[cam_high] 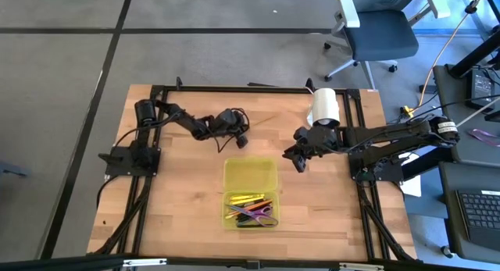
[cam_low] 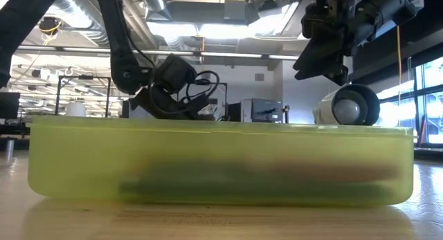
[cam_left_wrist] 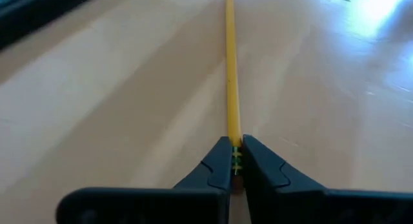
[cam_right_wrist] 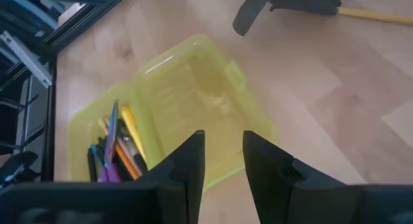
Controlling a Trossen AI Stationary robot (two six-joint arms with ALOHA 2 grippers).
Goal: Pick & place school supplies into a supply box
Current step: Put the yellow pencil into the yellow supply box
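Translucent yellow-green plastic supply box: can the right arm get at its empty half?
Probably yes. The right gripper, jaws open and empty, hangs beside the supply box, whose empty half lies open, with nothing between them.

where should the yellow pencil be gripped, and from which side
The left pincer is shut on the yellow pencil right at its end, at the ferrule. That leaves a long lever. A grip nearer mid-shaft, coming from above with fingers across the thin shaft, would likely hold steadier.

The high view looks straight down on the whole tabletop (cam_high: 180,201); the low view sits level, close against the supply box (cam_low: 221,160), which both share.
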